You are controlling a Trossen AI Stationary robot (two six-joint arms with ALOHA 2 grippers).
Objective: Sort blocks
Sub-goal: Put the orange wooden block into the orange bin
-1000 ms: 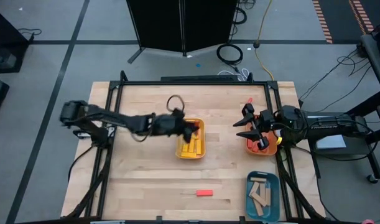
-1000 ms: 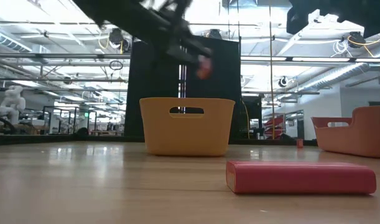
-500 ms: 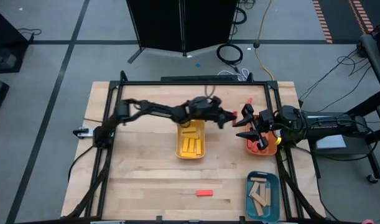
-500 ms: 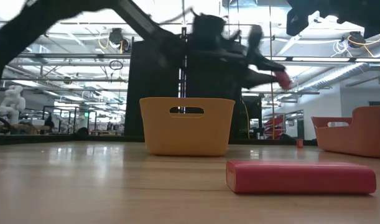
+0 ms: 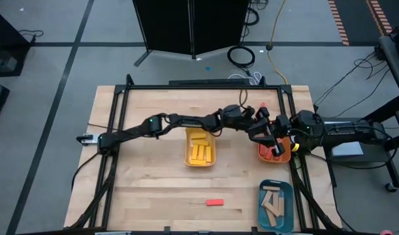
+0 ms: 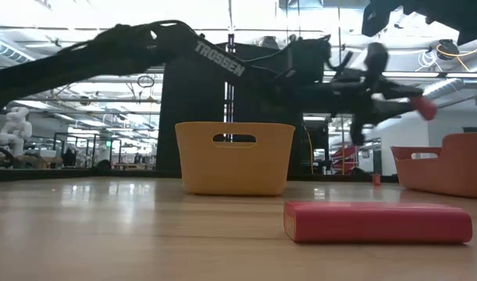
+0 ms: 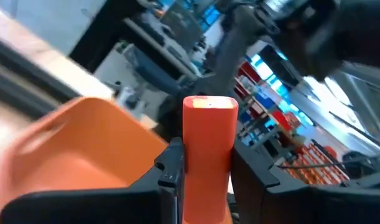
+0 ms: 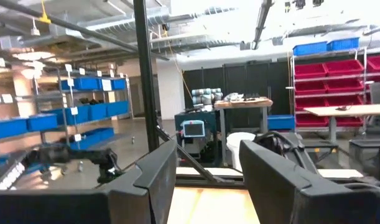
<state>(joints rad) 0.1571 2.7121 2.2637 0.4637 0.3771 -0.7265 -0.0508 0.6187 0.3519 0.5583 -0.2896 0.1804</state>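
My left gripper (image 7: pixel 205 171) reaches across the table (image 5: pixel 153 189) toward its right edge, clamped on a red block (image 7: pixel 208 146) held above the near rim of the orange tray (image 5: pixel 276 155). My right gripper (image 8: pixel 205 171) hangs above that same tray, fingers spread and holding nothing. Yellow blocks (image 5: pixel 200 151) lie in the yellow tray (image 5: pixel 188 156) at mid-table. Tan blocks (image 5: pixel 272 202) sit in the teal tray (image 5: pixel 288 209) at the front right corner. Another red block (image 5: pixel 215 202) lies near the front edge.
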